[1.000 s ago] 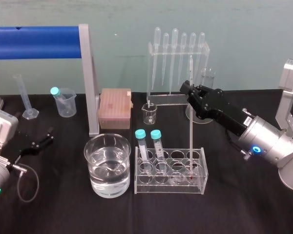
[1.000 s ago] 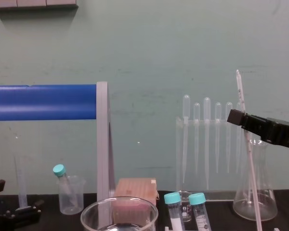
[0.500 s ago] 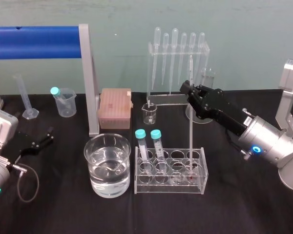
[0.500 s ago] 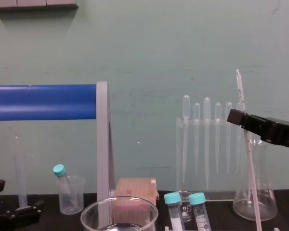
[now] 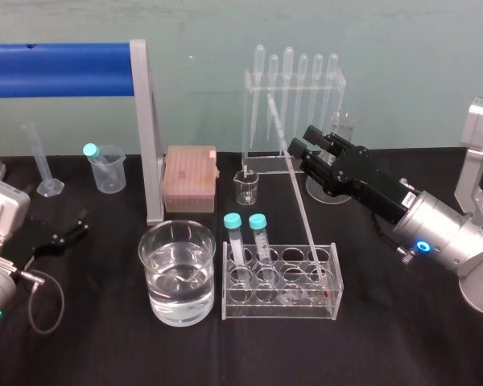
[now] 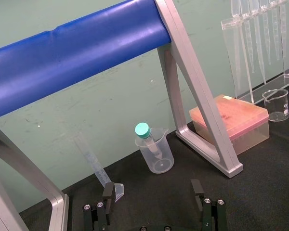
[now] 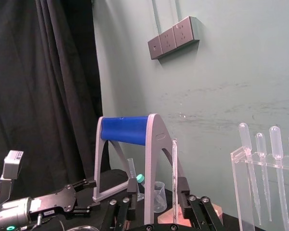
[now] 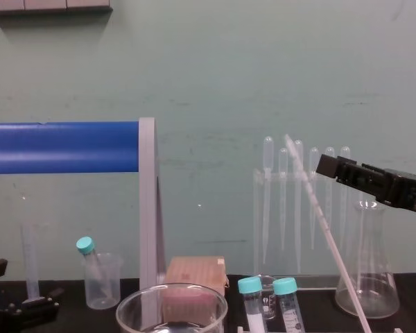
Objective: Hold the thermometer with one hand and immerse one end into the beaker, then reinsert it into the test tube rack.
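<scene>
Loosely leaning thermometer beside a spread right gripper

The thermometer [image 5: 299, 205] stands in the test tube rack [image 5: 258, 312], its reddish tip down at the rack's right end. Its shaft tilts steeply up and to the robot's left, in front of the pipette stand [image 5: 294, 80]. The right gripper [image 5: 302, 138] hovers above and behind the rack, near the conical flask [image 8: 364, 277]. Its jaws are set wide. In the right wrist view the rod [image 7: 174, 183] runs just beside one finger [image 7: 184, 188]; whether they touch cannot be told. The water-filled beaker [image 5: 175, 310] sits just left of the rack. Two teal-capped tubes [image 5: 233, 233] stand at the rack's left end. The left gripper [image 6: 152, 188] lies low at the table's left, jaws wide apart.
</scene>
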{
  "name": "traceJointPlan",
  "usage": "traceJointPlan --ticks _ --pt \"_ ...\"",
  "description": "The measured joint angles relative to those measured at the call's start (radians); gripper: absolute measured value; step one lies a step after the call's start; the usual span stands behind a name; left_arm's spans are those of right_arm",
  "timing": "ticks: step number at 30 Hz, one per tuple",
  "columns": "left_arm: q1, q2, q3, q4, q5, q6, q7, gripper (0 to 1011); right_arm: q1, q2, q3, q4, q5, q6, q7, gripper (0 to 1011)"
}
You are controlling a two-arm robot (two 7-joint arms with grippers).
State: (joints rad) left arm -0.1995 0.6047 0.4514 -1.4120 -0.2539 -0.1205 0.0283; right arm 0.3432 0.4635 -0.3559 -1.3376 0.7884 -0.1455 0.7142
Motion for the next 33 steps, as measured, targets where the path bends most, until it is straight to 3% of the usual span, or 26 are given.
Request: traceJointPlan --ticks 8,16,25,27,33 --pt "0.000 0.000 0.000 0.000 0.000 0.000 0.000 1008 0.000 0.000 0.000 0.000 0.000 0.000 0.001 783" --pt "0.000 0.000 0.000 0.000 0.000 0.000 0.000 1008 0.000 0.000 0.000 0.000 0.000 0.000 0.001 980" --pt "0.000 0.000 0.000 0.000 0.000 0.000 0.000 1008 -0.001 0.001 0.000 -0.004 -0.002 0.000 -0.003 1003" --pt "0.000 0.000 0.000 0.000 0.000 0.000 0.000 1008 -0.017 0.006 0.013 -0.029 -0.013 -0.006 -0.044 1003" --pt "0.000 0.000 0.000 0.000 0.000 0.000 0.000 1008 -0.097 0.028 0.083 -0.130 -0.096 -0.011 -0.256 1003"
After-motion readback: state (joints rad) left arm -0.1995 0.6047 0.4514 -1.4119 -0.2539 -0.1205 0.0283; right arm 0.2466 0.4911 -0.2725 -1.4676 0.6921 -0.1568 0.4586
